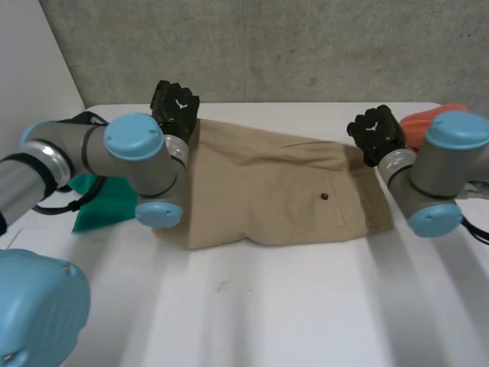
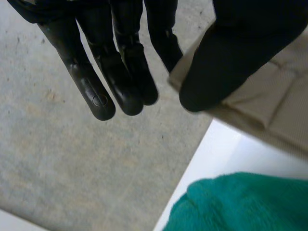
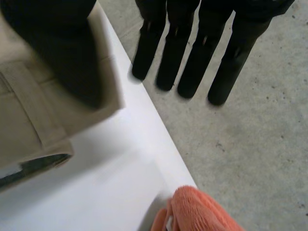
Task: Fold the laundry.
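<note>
On a white table point(image 1: 306, 306), seen from above, a pair of khaki shorts point(image 1: 267, 191) lies partly lifted at its left end and spread sideways across the middle, reaching almost to the far edge. The robot's two arms stretch forward on either side of it.

The left hand point(image 1: 174, 103) sits at the shorts' far left corner and the right hand point(image 1: 376, 131) at the far right corner. In the left wrist view, the fingers point(image 2: 96, 91) are straight and reach past the table edge over grey concrete floor point(image 2: 72, 168). The thumb point(image 2: 231, 53) hangs over the cloth corner, pinching it against the index finger. The right wrist view shows straight fingers point(image 3: 192, 62) beyond the edge and the thumb point(image 3: 62, 53) above the corner, so the right hand is open.

A green cloth point(image 1: 107, 202) lies beside the left arm, near the shorts. An orange cloth point(image 1: 428, 122) sits at the far right, behind the right arm. A small dark button point(image 1: 325, 196) shows on the shorts' right half.

The step appears to be taking hold of the two far corners. The next move likely calls for closing the right thumb against the fingers on its corner, then drawing that end in toward the middle, so that the fold lands square.
</note>
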Action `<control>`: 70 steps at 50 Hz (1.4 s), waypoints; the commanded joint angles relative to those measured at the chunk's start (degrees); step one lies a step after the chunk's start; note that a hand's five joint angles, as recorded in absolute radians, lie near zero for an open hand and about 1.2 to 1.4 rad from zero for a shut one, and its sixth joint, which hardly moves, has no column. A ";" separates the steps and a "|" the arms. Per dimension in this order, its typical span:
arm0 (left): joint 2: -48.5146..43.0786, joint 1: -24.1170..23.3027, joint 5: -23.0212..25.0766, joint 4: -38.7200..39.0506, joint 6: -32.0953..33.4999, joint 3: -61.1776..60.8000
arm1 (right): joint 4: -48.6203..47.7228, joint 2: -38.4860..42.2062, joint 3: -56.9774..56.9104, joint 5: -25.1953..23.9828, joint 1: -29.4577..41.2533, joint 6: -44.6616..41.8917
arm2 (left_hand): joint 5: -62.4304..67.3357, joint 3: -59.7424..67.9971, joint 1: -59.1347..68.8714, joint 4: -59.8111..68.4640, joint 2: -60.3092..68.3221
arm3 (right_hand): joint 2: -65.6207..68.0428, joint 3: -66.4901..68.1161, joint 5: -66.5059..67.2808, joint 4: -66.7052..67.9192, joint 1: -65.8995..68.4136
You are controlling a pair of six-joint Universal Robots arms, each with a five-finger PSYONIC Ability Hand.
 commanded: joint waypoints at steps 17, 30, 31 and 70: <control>17.78 -4.09 -0.33 12.88 -6.86 -28.20 | 23.69 -15.09 15.76 -8.71 -5.22 14.23 | -57.24 -58.16 -55.06 -58.69 -58.36 | -21.64 -22.60 -23.53 -22.80 -20.35; 24.03 -6.29 0.02 6.21 -18.30 -35.51 | 14.82 -8.23 17.25 -6.08 -5.66 12.74 | -57.24 -58.16 -55.06 -58.69 -58.36 | 40.89 39.92 38.99 39.72 42.17; 24.30 -6.29 0.02 5.77 -18.48 -35.60 | 14.81 -8.49 17.60 -5.12 -6.01 12.74 | -57.24 -58.16 -55.06 -58.69 -58.36 | 40.89 39.93 38.99 39.72 42.17; 41.97 -4.01 0.02 3.48 -23.58 -51.16 | 3.39 -16.22 27.72 -19.00 23.96 -25.06 | -57.24 -58.16 -55.06 -58.69 -58.36 | -3.32 -4.28 -5.21 -4.48 -2.03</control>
